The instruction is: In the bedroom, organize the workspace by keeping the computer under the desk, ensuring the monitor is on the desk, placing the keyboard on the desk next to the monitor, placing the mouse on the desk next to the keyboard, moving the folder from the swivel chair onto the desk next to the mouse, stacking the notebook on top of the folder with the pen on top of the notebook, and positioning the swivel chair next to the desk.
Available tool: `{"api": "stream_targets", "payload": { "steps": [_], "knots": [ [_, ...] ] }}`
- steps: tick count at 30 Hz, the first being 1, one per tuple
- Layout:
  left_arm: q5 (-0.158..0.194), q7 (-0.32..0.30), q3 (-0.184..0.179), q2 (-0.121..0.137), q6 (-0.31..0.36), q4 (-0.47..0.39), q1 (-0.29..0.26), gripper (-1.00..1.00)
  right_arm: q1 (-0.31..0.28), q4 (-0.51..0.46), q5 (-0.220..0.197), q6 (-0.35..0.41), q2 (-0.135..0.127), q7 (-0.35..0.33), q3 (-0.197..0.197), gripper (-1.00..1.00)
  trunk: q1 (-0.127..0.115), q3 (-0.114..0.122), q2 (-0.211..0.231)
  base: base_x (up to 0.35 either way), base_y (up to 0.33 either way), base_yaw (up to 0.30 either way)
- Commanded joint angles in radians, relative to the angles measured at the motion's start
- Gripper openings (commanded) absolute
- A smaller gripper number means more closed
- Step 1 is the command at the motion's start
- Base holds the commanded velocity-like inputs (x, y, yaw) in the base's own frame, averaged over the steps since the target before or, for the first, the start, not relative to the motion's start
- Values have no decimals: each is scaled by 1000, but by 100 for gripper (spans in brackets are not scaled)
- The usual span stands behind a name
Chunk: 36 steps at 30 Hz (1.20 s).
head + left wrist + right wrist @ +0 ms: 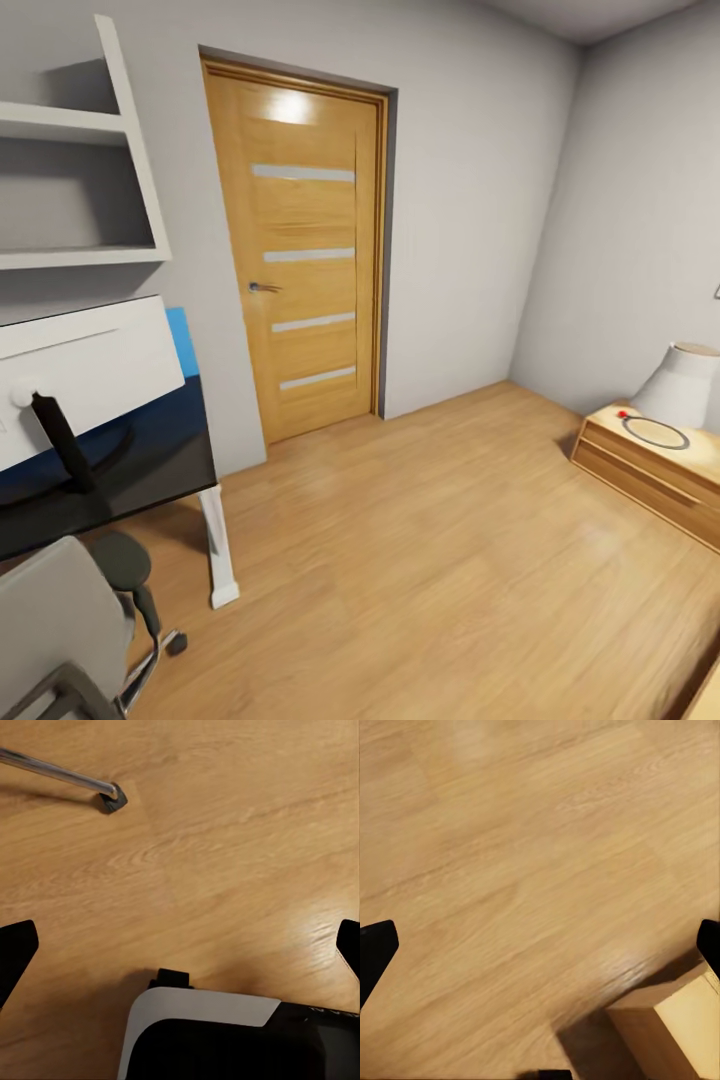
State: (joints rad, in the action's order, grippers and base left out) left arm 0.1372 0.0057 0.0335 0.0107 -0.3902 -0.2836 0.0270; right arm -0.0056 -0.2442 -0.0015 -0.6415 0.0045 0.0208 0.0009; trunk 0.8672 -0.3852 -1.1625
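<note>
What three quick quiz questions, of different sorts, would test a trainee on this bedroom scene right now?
1. True or false: the wide monitor with the white back and black curved stand arm stands on the glossy black desk.
2. Multiple choice: the wooden door with four frosted strips is A) wide open, B) shut, C) off its hinges.
3. Fill in: the grey padded swivel chair stands on the wooden floor in front of the ___.

Key: 1 true; 2 B; 3 desk.
</note>
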Motion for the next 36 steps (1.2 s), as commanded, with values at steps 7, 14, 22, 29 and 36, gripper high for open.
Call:
{"api": "stream_targets", "payload": {
  "steps": [7, 14, 22, 29, 36],
  "knots": [
    [4, 0, -1, 0, -6, -2, 0, 100, -1, 1, 0, -2, 0, 2, 0, 100, 1, -1, 0, 327, 0, 0],
    [4, 0, -1, 0, -7, -2, 1, 100, -1, 2, 0, -1, 0, 2, 0, 100, 1, -1, 0, 328, 0, 0],
    [5, 0, -1, 0, -6, -2, 0, 100, -1, 2, 0, -2, 2, 3, -1, 100, 1, -1, 0, 328, 0, 0],
    [4, 0, -1, 0, -7, -2, 0, 100, -1, 2, -1, -2, 2, 3, -1, 100, 1, -1, 0, 328, 0, 0],
    [4, 0, -1, 0, -7, -2, 0, 100, -1, 2, 0, -3, 0, 3, -1, 100, 1, -1, 0, 328, -3, 0]
  ]
}}
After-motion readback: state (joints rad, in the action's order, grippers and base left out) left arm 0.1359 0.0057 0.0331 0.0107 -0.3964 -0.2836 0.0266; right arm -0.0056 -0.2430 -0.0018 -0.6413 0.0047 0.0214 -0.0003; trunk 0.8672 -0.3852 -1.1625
